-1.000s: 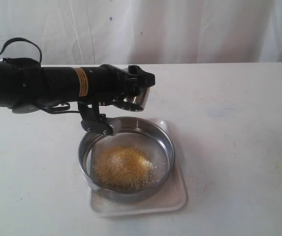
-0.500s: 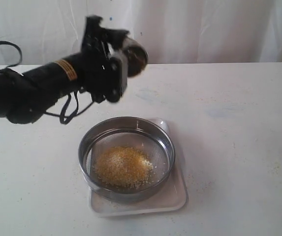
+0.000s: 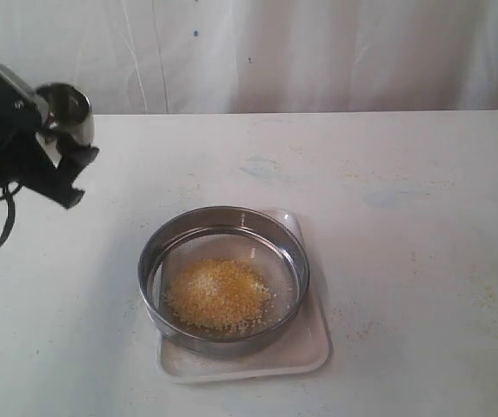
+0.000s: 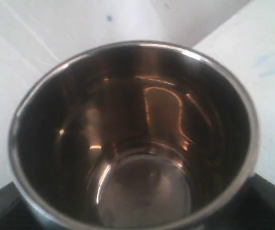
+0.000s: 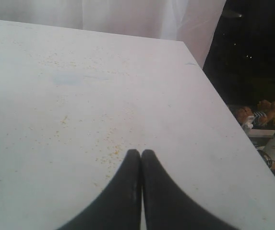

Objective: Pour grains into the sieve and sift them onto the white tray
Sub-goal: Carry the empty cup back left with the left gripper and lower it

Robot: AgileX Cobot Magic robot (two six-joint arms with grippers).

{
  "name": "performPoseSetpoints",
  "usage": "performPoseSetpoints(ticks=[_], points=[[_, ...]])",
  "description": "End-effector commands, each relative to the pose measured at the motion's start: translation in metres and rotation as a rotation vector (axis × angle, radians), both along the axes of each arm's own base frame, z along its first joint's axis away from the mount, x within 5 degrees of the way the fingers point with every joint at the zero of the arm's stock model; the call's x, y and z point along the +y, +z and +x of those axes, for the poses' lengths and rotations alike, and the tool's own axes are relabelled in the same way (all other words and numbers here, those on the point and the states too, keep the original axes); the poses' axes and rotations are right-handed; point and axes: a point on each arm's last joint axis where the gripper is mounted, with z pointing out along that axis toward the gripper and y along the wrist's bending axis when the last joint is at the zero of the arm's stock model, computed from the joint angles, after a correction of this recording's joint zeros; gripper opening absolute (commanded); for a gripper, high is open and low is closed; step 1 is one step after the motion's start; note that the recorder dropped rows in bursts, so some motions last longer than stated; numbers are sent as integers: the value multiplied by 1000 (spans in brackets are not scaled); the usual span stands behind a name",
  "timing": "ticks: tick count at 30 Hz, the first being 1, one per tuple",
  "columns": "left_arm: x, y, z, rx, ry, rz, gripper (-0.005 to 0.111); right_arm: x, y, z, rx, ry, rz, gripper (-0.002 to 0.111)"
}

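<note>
The round steel sieve (image 3: pixel 223 237) rests on the white tray (image 3: pixel 314 340) at the table's front middle. A heap of golden-yellow grains (image 3: pixel 218 295) with pale bits lies on its mesh. At the far left my left gripper (image 3: pixel 57 130) is shut on a small steel cup (image 3: pixel 66 109), held upright above the table. The cup (image 4: pixel 137 139) fills the left wrist view and its inside is bare. My right gripper (image 5: pixel 140 152) is shut with nothing in it, over bare table; it does not show in the exterior view.
Stray yellow grains (image 5: pixel 106 139) dot the white table (image 3: pixel 405 217) around the tray and near the right fingertips. A white curtain (image 3: pixel 318 52) hangs behind the table. The table's right edge (image 5: pixel 214 96) drops off beside clutter on the floor.
My left arm has swung away from above the sieve to the far left, turning the cup from tipped to upright. The heap in the sieve has not changed.
</note>
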Motion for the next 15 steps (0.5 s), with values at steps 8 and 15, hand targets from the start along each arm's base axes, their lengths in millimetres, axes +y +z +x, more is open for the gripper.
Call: performPoseSetpoints(ticks=[8, 15], points=[[-3, -79, 6, 52, -69, -270, 0, 0, 1, 0, -8, -2, -7, 0], [-2, -109, 9, 124, -38, -292, 0, 0, 1, 0, -8, -2, -7, 0]])
